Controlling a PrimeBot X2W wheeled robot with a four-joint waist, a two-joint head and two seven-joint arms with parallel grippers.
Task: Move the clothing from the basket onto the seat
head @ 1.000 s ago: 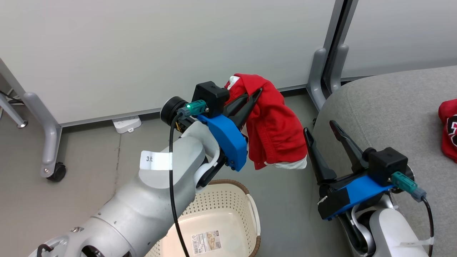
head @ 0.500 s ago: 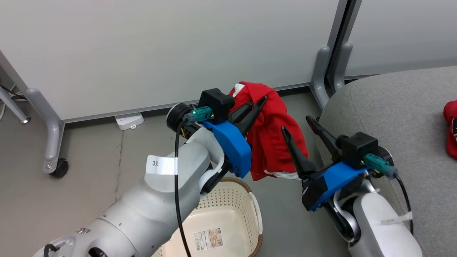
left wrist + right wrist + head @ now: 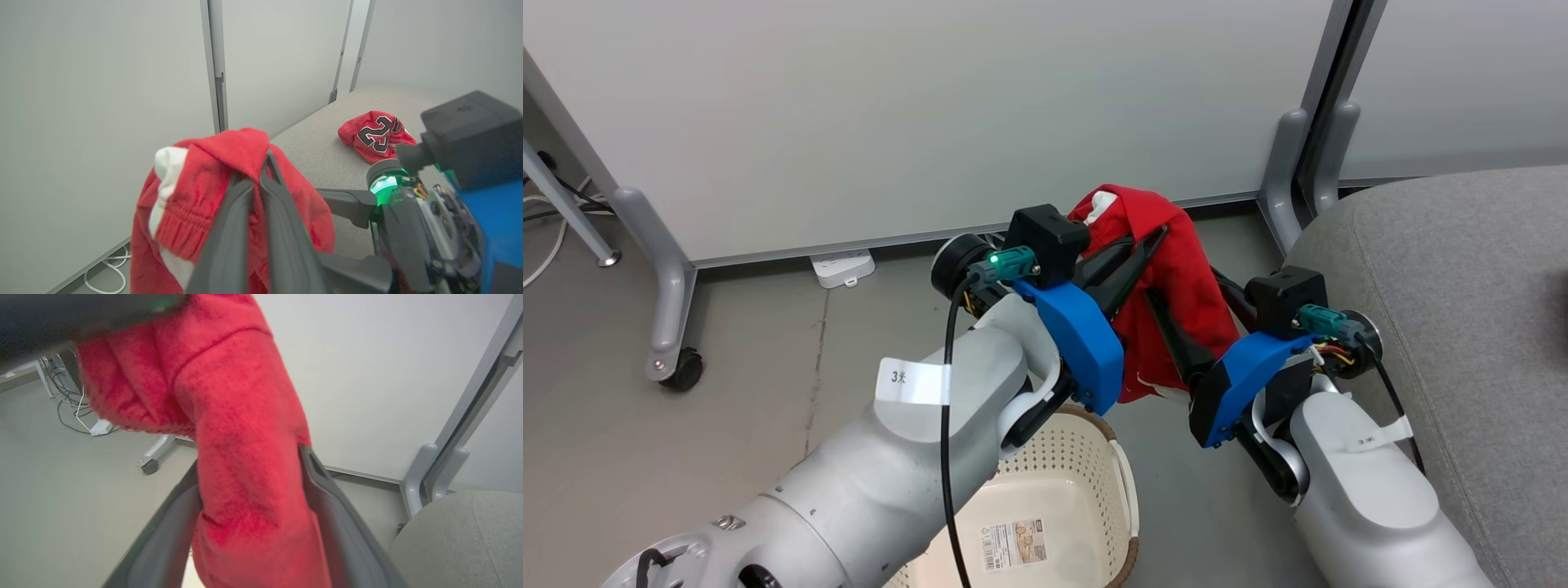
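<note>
At the head view's centre, the left gripper (image 3: 1153,238) is pinched narrow on the red garment (image 3: 1188,278), which hangs in the air. The basket (image 3: 1062,457) sits at bottom centre. The right gripper (image 3: 250,461) stands wide, its fingers flanking the cloth and perhaps brushing it. In the left wrist view's upper right, the numbered jersey (image 3: 376,136) lies on the grey seat (image 3: 314,151).

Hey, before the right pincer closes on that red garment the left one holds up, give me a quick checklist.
1. Left pincer grip on the red garment: ok, shut on it.
2. Right pincer placement: ok, open, straddling the cloth.
3. Garment clear of the basket: ok, hanging above its rim.
4. Basket emptied: cannot tell, the left arm hides part.
5. Room on the seat: ok, bare grey beside the jersey.
</note>
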